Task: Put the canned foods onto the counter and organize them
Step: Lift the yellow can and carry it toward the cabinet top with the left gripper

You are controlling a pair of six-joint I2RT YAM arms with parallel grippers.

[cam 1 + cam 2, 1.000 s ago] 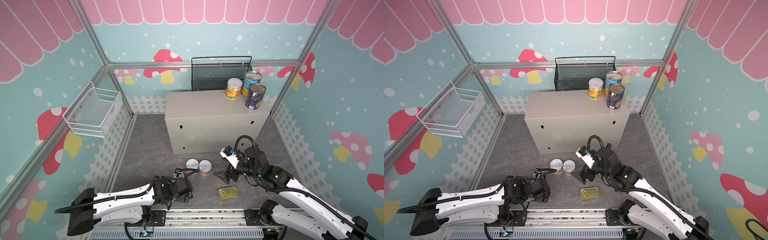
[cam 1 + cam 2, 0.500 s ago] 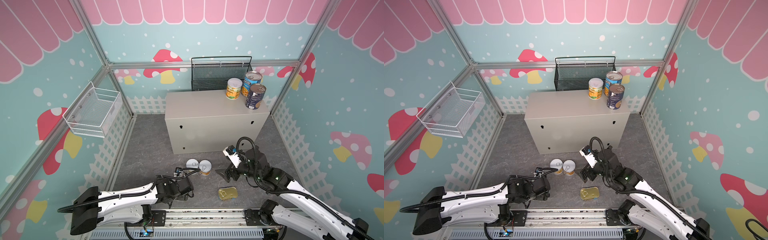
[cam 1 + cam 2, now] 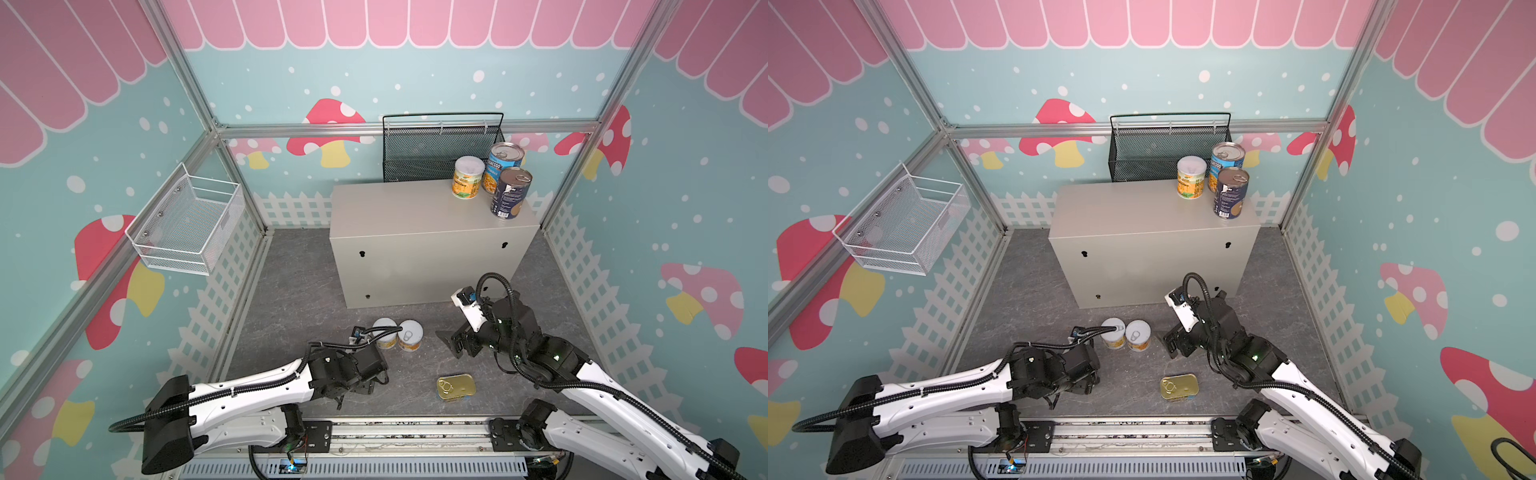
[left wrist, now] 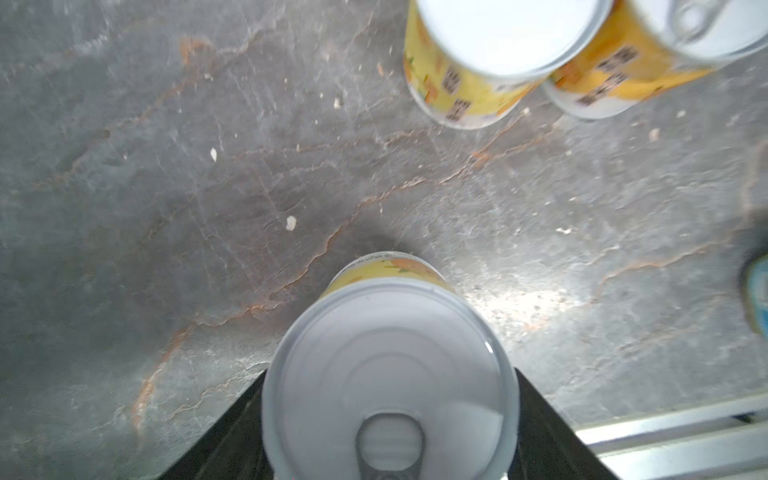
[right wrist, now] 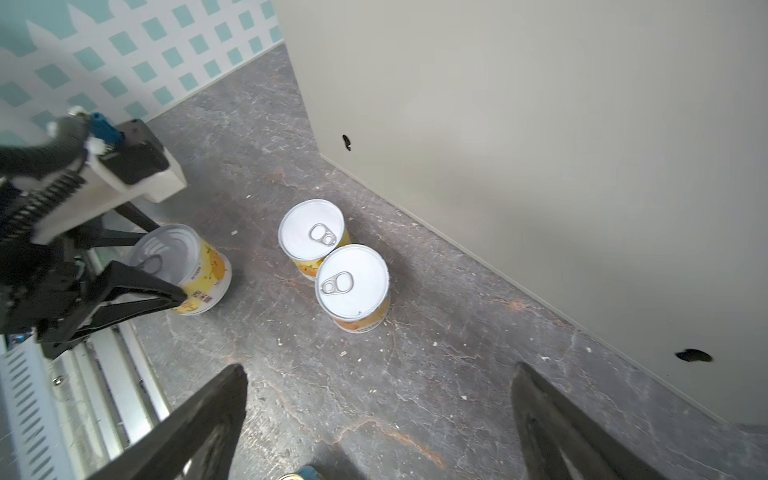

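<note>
**Mia:** The floor (image 3: 291, 286) is grey stone, with mushroom walls all round. The big beige bench (image 3: 415, 208) stands at the back.

**Tom:** What just changed?

**Mia:** The left tool (image 5: 168, 264) was wide a moment ago. Now it has squeezed in on a small yellow tin (image 4: 390, 365), with one finger on each side. They look like they touch it.

**Tom:** So it has got one?

**Mia:** I think so. The tin is just coming off the floor, near the front edge by the metal rail (image 3: 415, 432). I guess more lifting comes next.

**Tom:** And the right tool (image 5: 376, 374)?

**Mia:** It is spread wide and holds nothing. It hangs over the floor near the pair of yellow tins (image 5: 336, 259), which stand side by side near the front of the bench.

**Tom:** What is up on the bench?

**Mia:** Three are there, at its right back corner. They are another yellow tin (image 3: 468, 178) and two blue tins (image 3: 509, 195).

**Tom:** Anything else down low?

**Mia:** A flat gold tin (image 3: 456, 387) lies on the floor near the front edge, between the two arms.
</note>
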